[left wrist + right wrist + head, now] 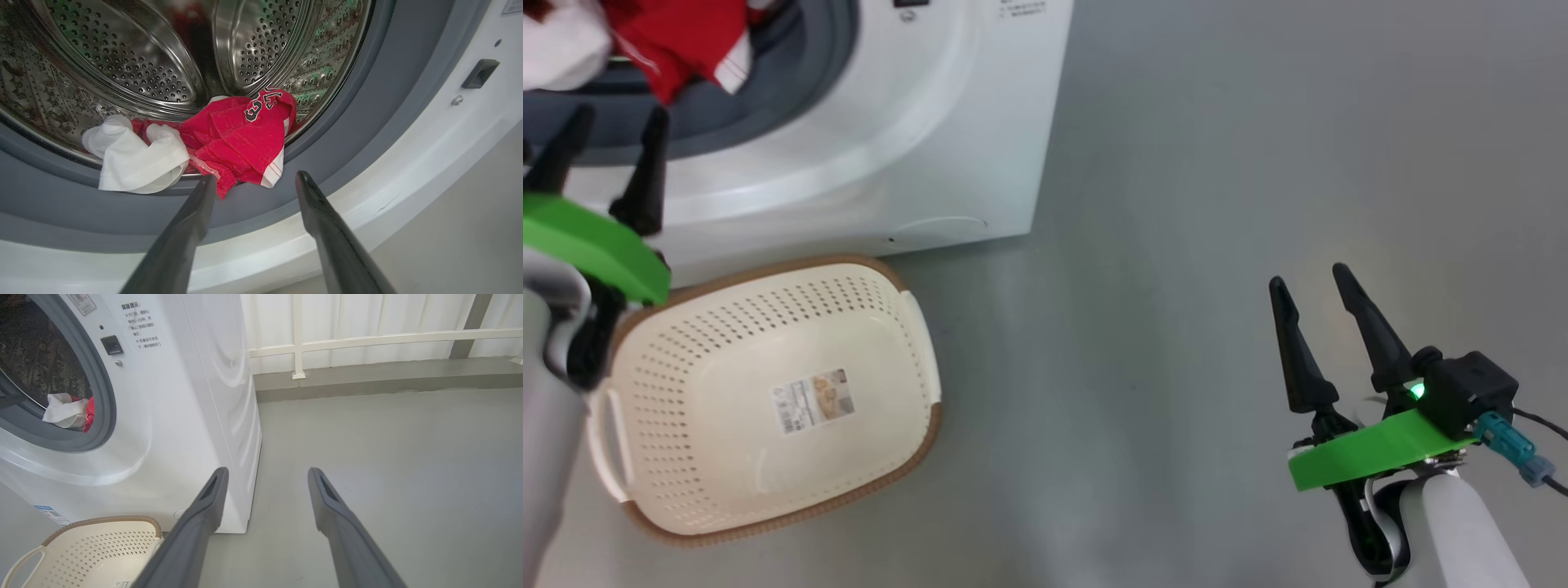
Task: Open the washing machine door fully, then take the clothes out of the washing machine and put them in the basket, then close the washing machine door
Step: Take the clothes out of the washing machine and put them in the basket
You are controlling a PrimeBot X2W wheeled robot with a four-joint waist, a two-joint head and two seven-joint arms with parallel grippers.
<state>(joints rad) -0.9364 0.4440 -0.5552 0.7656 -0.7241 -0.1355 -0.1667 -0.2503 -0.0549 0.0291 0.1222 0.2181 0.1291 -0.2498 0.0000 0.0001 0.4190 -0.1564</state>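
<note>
The washing machine (915,122) stands with its mouth uncovered; its door is out of view. Red clothes (237,134) with white trim and a white cloth (135,159) lie at the front of the steel drum (163,61), spilling onto the grey rubber ring (347,122). My left gripper (256,176) is open just in front of the ring, its tips short of the red fabric, holding nothing. The cream basket (686,343) sits empty on the floor below the machine. Far to the right, my right gripper (1307,275) hangs open above bare floor.
Grey floor (1176,327) stretches to the right of the machine. In the right wrist view a raised grey curb (367,381) and a white railing (367,339) run along the back. The basket's rim (102,520) lies close to the machine's lower front.
</note>
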